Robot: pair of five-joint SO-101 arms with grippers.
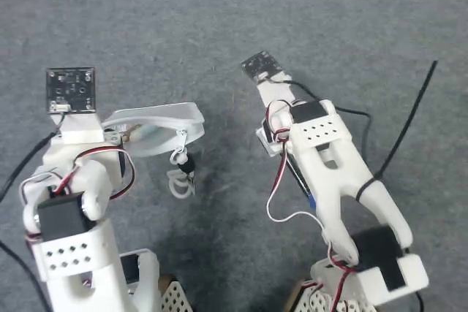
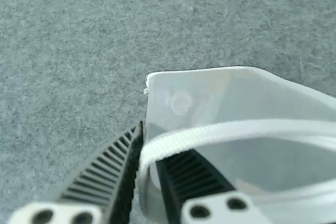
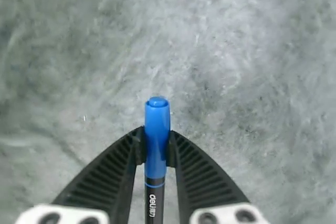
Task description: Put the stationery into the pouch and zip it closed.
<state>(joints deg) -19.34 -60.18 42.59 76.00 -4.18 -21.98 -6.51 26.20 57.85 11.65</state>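
Observation:
A translucent white pouch (image 1: 162, 117) is held off the grey surface with its mouth agape. My left gripper (image 2: 149, 148) is shut on the pouch's (image 2: 236, 103) zipper edge, one finger inside and one outside. Its zip pull with a white cord loop (image 1: 180, 174) dangles below the mouth. My right gripper (image 3: 156, 141) is shut on a black pen with a blue cap (image 3: 157, 119), cap end sticking out past the fingertips. In the high view the pen (image 1: 298, 177) runs under the right arm, to the right of the pouch and apart from it.
Grey felt-like table covering (image 1: 219, 34) stretches out beyond both arms. A black cable (image 1: 413, 118) runs along the right side. The arm bases (image 1: 168, 297) stand at the near edge.

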